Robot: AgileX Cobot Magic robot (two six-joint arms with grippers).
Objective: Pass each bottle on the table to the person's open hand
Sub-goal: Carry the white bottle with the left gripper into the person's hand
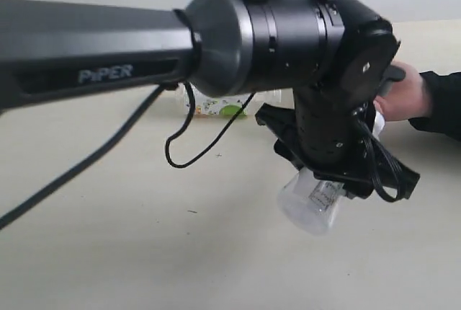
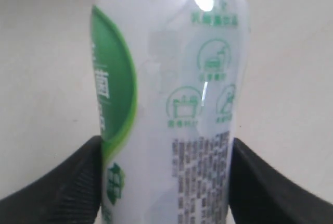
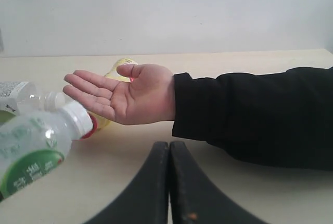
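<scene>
My left claw (image 2: 165, 179) grasps the white-green milky bottle (image 2: 171, 104) by its sides, tilted above the table (image 3: 270, 203). Its white cap sits just beside the fingertips of the person's open hand (image 3: 125, 96) (I cannot tell if they touch). My right claw (image 3: 169, 182) is clenched, empty.

Left gripper (image 2: 165, 182) clamps milky bottle (image 2: 171, 94); right gripper (image 3: 169, 148) jaws pressed together, empty.

Open hand (image 3: 125, 96) (palm up) near white-green bottle (image 3: 34, 148); claw (image 3: 169, 148) closed.
</scene>
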